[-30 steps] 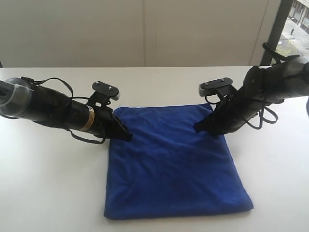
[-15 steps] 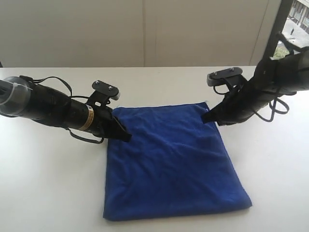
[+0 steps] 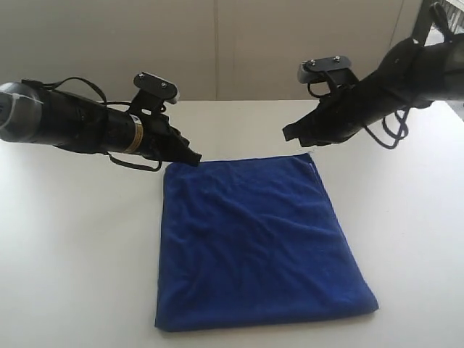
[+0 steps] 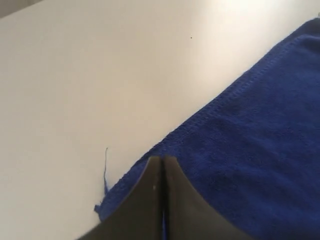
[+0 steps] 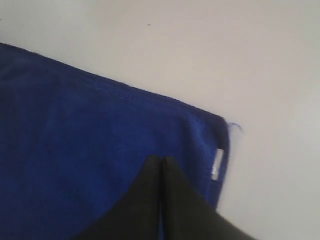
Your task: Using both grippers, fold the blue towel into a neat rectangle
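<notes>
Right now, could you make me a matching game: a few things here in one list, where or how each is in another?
Corners as the exterior view shows them.

1. blue towel
2. left gripper
3. right gripper
4. white label

A. shut, near the towel's far right corner
B. spread flat on the table
C. at the towel's edge, by one corner
D. shut, near the towel's far left corner

Pairs: 1-B, 2-D, 3-A, 4-C.
</notes>
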